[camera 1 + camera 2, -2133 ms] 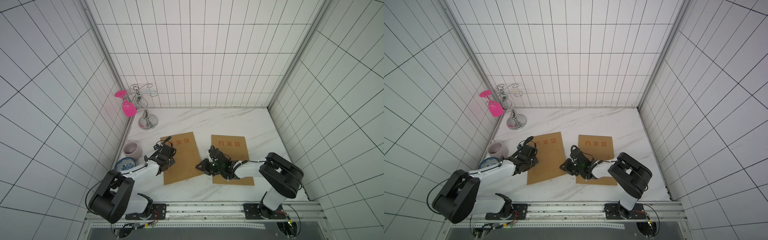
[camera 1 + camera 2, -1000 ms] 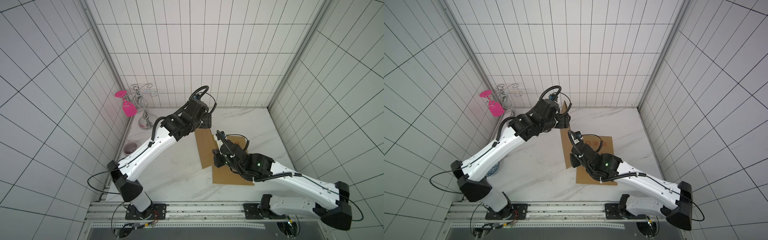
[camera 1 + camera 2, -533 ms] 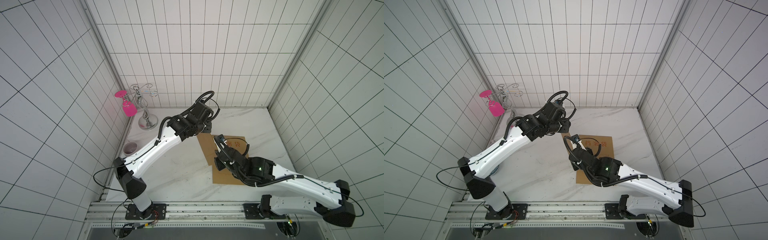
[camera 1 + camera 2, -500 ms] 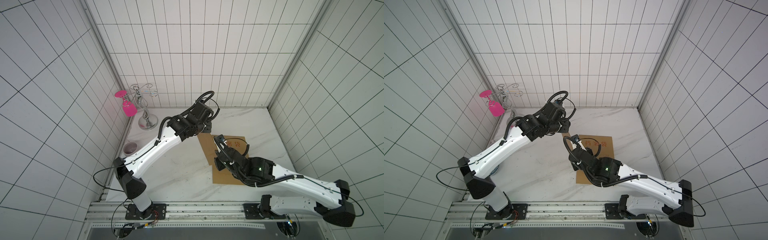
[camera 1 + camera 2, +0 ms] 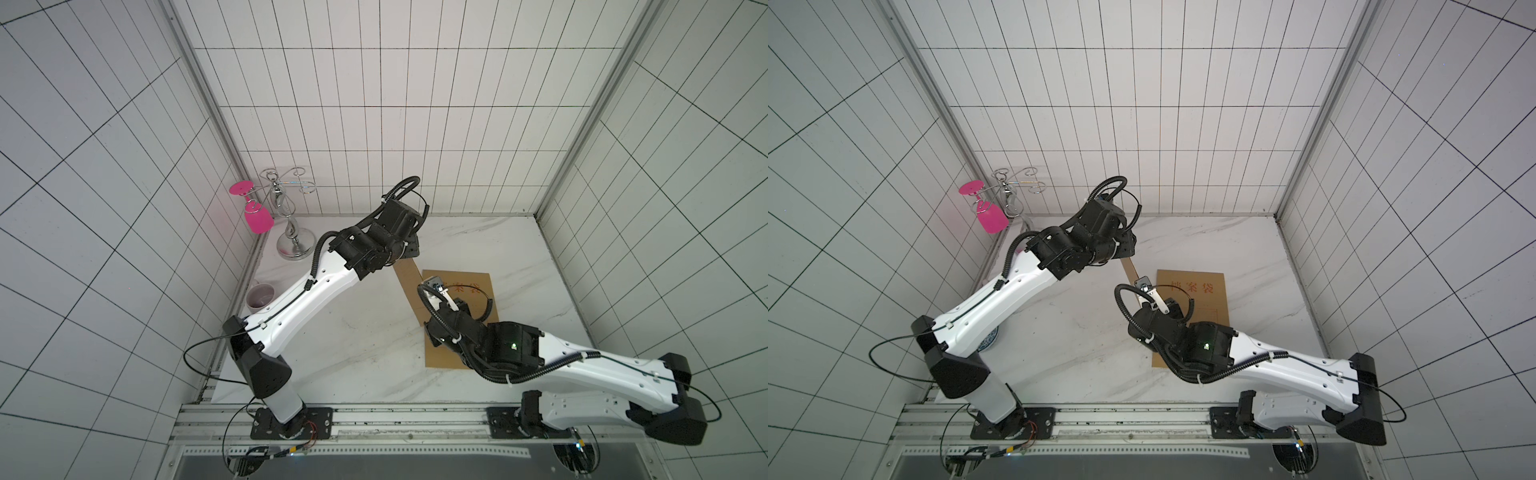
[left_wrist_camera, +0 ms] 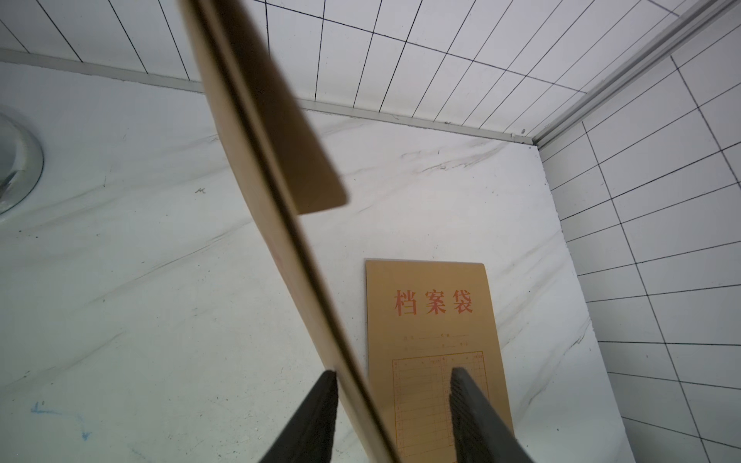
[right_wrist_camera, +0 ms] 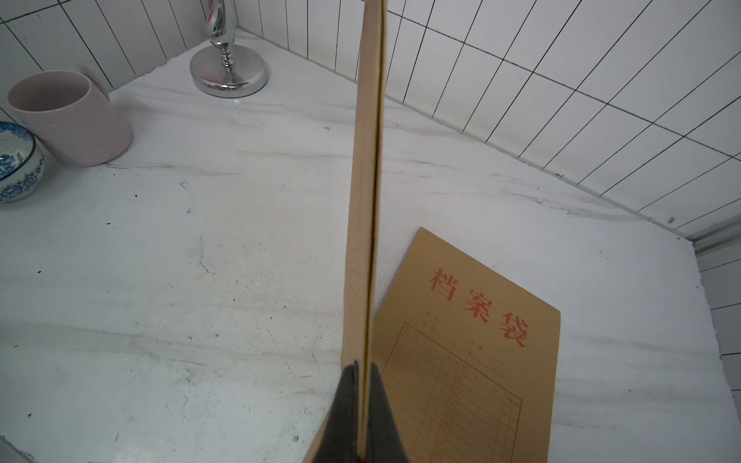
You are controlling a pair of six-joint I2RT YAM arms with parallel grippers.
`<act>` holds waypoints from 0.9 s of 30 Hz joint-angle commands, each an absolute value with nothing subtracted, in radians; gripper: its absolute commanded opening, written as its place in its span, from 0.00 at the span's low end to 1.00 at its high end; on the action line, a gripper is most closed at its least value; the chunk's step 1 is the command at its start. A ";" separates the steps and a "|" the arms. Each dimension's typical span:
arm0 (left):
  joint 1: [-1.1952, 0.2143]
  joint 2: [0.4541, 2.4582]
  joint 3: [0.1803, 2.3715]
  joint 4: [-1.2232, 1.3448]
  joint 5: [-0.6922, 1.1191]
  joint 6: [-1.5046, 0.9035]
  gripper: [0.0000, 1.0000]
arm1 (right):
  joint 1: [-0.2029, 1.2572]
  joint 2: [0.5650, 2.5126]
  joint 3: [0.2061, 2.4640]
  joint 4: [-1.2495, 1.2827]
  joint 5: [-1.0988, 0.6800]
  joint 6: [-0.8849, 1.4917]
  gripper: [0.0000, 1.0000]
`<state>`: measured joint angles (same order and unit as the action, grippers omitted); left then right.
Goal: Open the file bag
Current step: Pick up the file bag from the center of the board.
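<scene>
Edgewise, file bag pinched in R gripper, unclamped inside L gripper.

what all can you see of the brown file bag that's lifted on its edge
The file bag is thin brown kraft-looking paper, lifted on edge above the table, seen almost edge-on in both wrist views. Its flap stands away from the body. The right pincer is shut on one edge; the left pincer straddles it with jaws apart.

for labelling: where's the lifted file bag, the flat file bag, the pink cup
lifted file bag (image 7: 361, 200): right wrist view, side face
flat file bag (image 7: 473, 352): right wrist view, printed front
pink cup (image 7: 68, 116): right wrist view, wall
</scene>
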<state>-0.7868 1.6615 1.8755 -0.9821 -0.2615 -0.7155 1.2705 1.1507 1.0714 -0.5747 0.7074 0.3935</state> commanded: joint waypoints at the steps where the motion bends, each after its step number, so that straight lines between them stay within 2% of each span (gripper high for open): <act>1: -0.761 1.626 1.900 -0.999 -0.263 -0.781 0.32 | 1.285 1.150 1.101 -0.539 0.783 0.383 0.00; 2: -0.755 1.620 1.893 -0.999 -0.261 -0.790 0.23 | 1.288 1.148 1.096 -0.532 0.785 0.384 0.00; 3: -0.751 1.612 1.884 -0.995 -0.258 -0.793 0.19 | 1.290 1.146 1.094 -0.527 0.786 0.382 0.00; 7: -0.749 1.601 1.870 -0.983 -0.245 -0.800 0.12 | 1.296 1.149 1.086 -0.511 0.791 0.371 0.00; 9: -0.749 1.601 1.869 -0.972 -0.246 -0.797 0.00 | 1.300 1.154 1.085 -0.509 0.789 0.370 0.03; 10: -0.748 1.601 1.868 -0.969 -0.251 -0.793 0.00 | 1.303 1.154 1.087 -0.514 0.789 0.368 0.13; 14: -0.747 1.578 1.842 -0.916 -0.286 -0.747 0.00 | 1.332 1.111 1.076 -0.544 0.813 0.360 0.72; 15: -0.746 1.564 1.824 -0.886 -0.292 -0.725 0.00 | 1.341 1.087 1.064 -0.548 0.812 0.354 0.81; 16: -0.745 1.549 1.809 -0.863 -0.306 -0.716 0.00 | 1.351 1.062 1.048 -0.546 0.809 0.348 0.85; 21: -0.732 1.456 1.694 -0.708 -0.340 -0.576 0.00 | 1.364 0.896 0.989 -0.593 0.799 0.384 0.92; 23: -0.724 1.419 1.636 -0.643 -0.297 -0.506 0.00 | 1.333 0.843 0.994 -0.612 0.794 0.389 1.00; 25: -0.709 1.360 1.542 -0.545 -0.184 -0.445 0.00 | 1.209 0.828 1.037 -0.646 0.641 0.384 0.99; 27: -0.691 1.286 1.432 -0.440 -0.046 -0.391 0.00 | 0.989 0.860 1.109 -0.689 0.355 0.391 0.99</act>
